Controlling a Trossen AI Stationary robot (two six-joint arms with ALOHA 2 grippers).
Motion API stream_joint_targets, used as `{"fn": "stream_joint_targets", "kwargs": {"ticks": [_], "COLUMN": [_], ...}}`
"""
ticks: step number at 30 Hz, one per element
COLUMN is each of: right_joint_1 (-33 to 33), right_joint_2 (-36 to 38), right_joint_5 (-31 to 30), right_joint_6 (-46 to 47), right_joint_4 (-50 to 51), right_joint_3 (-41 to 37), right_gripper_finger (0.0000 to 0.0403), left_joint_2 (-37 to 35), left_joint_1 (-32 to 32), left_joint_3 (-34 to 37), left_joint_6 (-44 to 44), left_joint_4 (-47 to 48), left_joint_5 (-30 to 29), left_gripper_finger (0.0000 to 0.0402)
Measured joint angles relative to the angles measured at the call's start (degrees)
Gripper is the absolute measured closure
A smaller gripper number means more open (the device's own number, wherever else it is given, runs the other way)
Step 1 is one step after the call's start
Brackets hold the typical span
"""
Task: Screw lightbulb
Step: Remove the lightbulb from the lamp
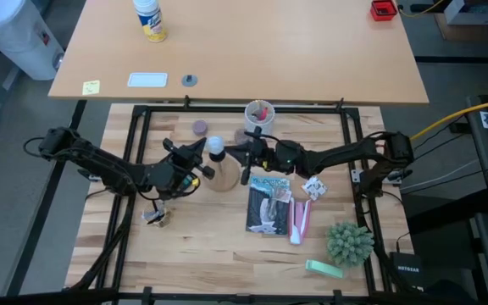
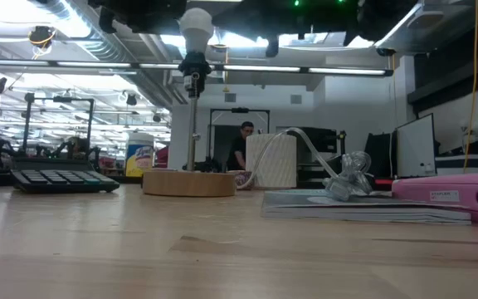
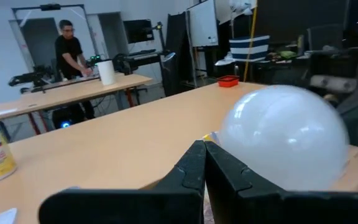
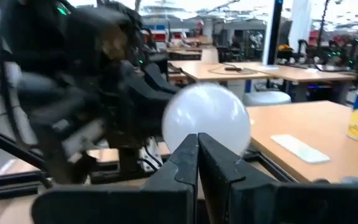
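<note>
Bulb's sitting in the socket, both arms parked beside it

To turn the lightbulb (image 1: pixel 216 146) cleanly, keep it square over the wooden stand (image 1: pixel 219 176) on the counter (image 1: pixel 193 246). Left end effector (image 1: pixel 198 152) and right end effector (image 1: pixel 237 153) are both pinched closed on nothing, reaching in level from opposite sides.

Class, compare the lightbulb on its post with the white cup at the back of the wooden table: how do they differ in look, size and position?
The lightbulb is small, frosted and closed; the white cup is wider and open-topped, with red items inside. The lightbulb sits raised on a black post above the wooden disc stand; the cup stands near the table's back edge. The lightbulb lies between the left pincer and right pincer; the cup stands apart from both. Both are white.
</note>
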State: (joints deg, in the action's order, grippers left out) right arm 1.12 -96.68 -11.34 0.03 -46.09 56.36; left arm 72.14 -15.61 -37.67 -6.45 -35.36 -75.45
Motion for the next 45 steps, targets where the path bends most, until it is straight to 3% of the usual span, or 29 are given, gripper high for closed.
{"fn": "stream_joint_targets", "kwargs": {"ticks": [22, 45], "right_joint_1": [0.12, 0.57], "right_joint_2": [-1.9, -1.94], "right_joint_5": [-8.24, -5.11], "right_joint_6": [1.02, 0.98], "right_joint_4": [-2.99, -4.36], "right_joint_3": [-0.09, -0.09], "right_gripper_finger": [0.0386, 0.0386], "left_joint_2": [-0.04, 0.02], "left_joint_1": [-2.81, -3.52], "left_joint_3": [0.0, 0.0], "left_joint_6": [2.16, 3.03], "left_joint_4": [0.2, 0.0], "left_joint_5": [1.49, 0.73], "left_gripper_finger": [0.04, 0.04]}}
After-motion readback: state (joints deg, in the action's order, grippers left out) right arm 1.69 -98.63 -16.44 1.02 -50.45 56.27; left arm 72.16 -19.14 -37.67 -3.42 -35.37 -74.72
